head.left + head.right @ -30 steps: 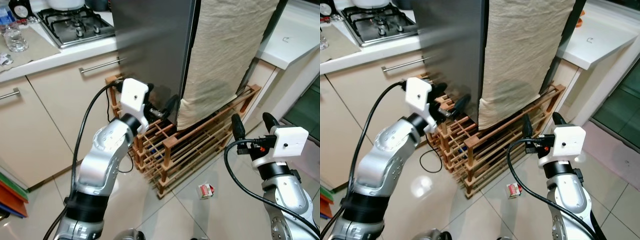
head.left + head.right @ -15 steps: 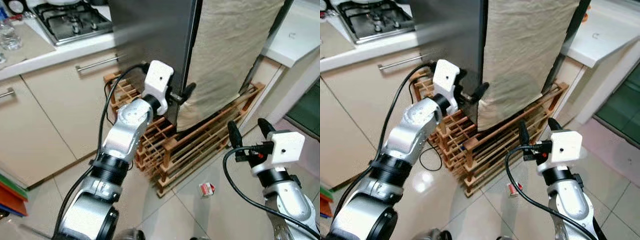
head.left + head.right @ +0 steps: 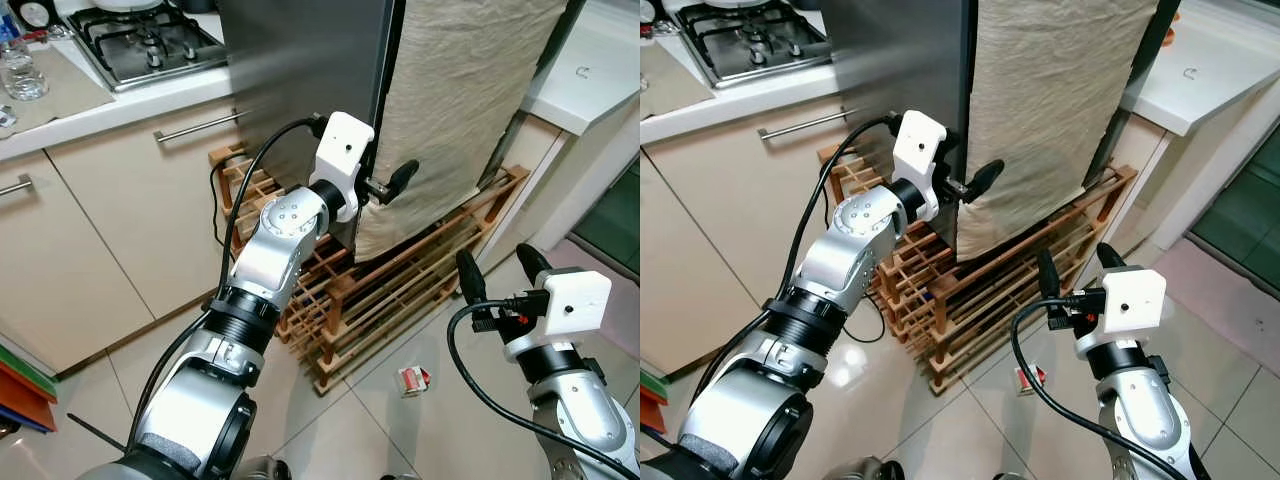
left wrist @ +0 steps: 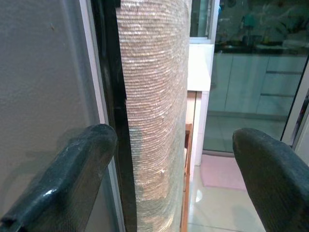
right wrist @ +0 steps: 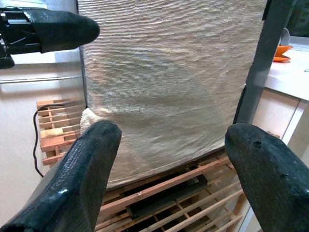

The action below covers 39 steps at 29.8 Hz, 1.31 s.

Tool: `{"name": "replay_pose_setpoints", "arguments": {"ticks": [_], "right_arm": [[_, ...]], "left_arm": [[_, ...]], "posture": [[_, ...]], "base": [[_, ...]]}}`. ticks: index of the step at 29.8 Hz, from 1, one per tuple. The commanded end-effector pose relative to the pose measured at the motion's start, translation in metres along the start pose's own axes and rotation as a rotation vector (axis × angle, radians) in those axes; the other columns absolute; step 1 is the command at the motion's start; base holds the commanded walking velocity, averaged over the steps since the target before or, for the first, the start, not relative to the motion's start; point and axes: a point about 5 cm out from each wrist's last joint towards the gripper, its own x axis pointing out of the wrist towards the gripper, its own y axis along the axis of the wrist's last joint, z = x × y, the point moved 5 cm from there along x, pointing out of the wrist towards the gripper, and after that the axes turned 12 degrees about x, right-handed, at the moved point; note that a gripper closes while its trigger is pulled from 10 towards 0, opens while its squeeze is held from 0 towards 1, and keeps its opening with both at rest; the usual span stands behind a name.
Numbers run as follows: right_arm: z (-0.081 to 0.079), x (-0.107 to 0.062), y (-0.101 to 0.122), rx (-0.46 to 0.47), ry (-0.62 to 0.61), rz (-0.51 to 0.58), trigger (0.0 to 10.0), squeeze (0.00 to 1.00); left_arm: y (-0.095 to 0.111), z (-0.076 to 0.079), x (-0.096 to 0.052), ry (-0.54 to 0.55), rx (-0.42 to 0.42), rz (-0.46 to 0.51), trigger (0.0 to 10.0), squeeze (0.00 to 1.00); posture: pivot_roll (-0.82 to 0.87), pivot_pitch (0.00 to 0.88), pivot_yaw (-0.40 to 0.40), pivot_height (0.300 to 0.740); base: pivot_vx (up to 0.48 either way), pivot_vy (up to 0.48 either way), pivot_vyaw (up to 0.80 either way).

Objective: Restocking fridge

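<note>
A beige cloth [image 3: 460, 110] is covering the fridge [image 3: 300, 80] front, both running past the frame's top edge.

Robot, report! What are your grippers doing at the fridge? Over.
Left gripper open at fridge door edge. Right gripper open, low, holding nothing. Beige cloth drapes the door. Over.

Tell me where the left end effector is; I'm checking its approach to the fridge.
The left end effector, open, is at the fridge door's edge, beside the hanging beige cloth, above the wooden rack.
</note>
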Motion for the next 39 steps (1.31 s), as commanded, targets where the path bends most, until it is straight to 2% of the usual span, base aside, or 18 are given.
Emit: {"name": "replay_pose_setpoints", "arguments": {"ticks": [1,7,16,20,26,27,29,30,31,32,39], "right_arm": [[0.002,-0.002,0.0,0.006,-0.005,-0.004,10.0,0.0],[0.0,-0.001,0.0,0.006,0.001,-0.006,10.0,0.0],[-0.001,-0.001,0.0,0.006,0.006,-0.007,10.0,0.0],[0.001,-0.002,-0.002,0.004,0.007,-0.014,10.0,0.0],[0.0,-0.002,-0.004,0.002,0.011,-0.021,10.0,0.0],[0.0,-0.002,-0.004,0.002,0.012,-0.021,10.0,0.0],[0.0,-0.002,-0.004,0.001,0.012,-0.02,10.0,0.0],[0.0,-0.002,-0.004,0.001,0.012,-0.02,10.0,0.0],[-0.001,-0.001,-0.004,0.0,0.011,-0.02,10.0,0.0],[-0.001,-0.001,-0.004,-0.001,0.01,-0.02,10.0,0.0],[-0.001,-0.001,-0.004,-0.004,0.011,-0.023,10.0,0.0]], "left_arm": [[0.009,0.002,0.004,-0.015,0.008,0.028,10.0,0.0],[-0.004,0.009,0.007,-0.017,0.016,-0.011,10.0,0.0],[-0.004,0.015,0.014,-0.018,0.034,-0.026,10.0,0.0],[-0.012,0.021,0.018,-0.016,0.055,-0.062,10.0,0.0],[-0.013,0.056,0.029,-0.072,0.044,-0.077,10.0,0.0],[-0.011,0.069,0.031,-0.103,0.028,-0.07,10.0,0.0],[-0.008,0.083,0.033,-0.138,0.003,-0.063,10.0,0.0],[-0.008,0.083,0.033,-0.138,0.003,-0.063,10.0,0.0],[-0.003,0.098,0.035,-0.18,-0.044,-0.053,10.0,0.0],[0.0,0.107,0.036,-0.207,-0.078,-0.048,10.0,0.0],[0.005,0.118,0.039,-0.236,-0.143,-0.058,10.0,0.0]], "posture": [[-0.01,0.047,0.007,0.74],[-0.01,0.048,0.009,0.74],[-0.02,0.056,0.01,0.74],[-0.02,0.06,0.012,0.74],[-0.02,0.06,0.015,0.74],[-0.02,0.059,0.018,0.74],[-0.03,0.06,0.02,0.74],[-0.03,0.06,0.02,0.74],[-0.03,0.06,0.021,0.74],[-0.03,0.06,0.022,0.74],[-0.03,0.064,0.025,0.74]], "base": [[0.0,0.0,0.0],[0.0,0.0,0.0],[0.0,0.0,0.0],[0.0,0.0,0.0],[0.0,0.0,0.0],[0.0,0.0,0.0],[0.0,0.0,0.0],[0.0,0.0,0.0],[0.0,0.0,0.0],[0.0,0.0,0.0],[0.0,0.0,0.0]]}}
